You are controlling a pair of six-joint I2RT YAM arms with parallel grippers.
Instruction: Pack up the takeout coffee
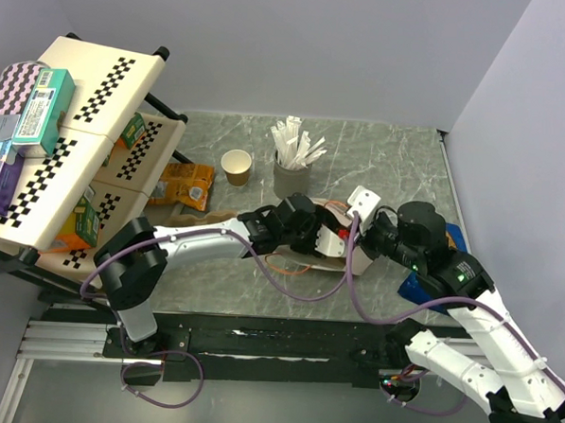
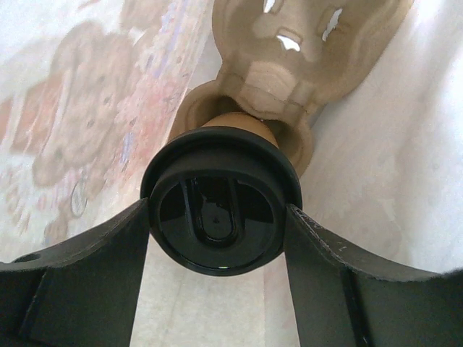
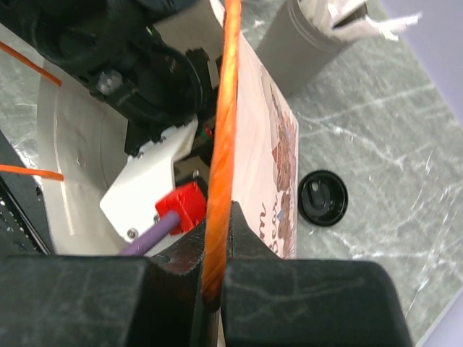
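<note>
A lidded coffee cup (image 2: 219, 181) was seated in a well of the moulded carrier (image 2: 304, 43) inside the printed bag (image 2: 79, 144), hemmed closely by the bag walls. It was clamped between the left gripper's (image 2: 217, 217) fingers. The bag's orange handle (image 3: 224, 108) was pinched in the closed right gripper (image 3: 217, 246). An unlidded cup (image 1: 236, 166) was set apart on open table, and a loose lid (image 3: 323, 197) near the bag.
</note>
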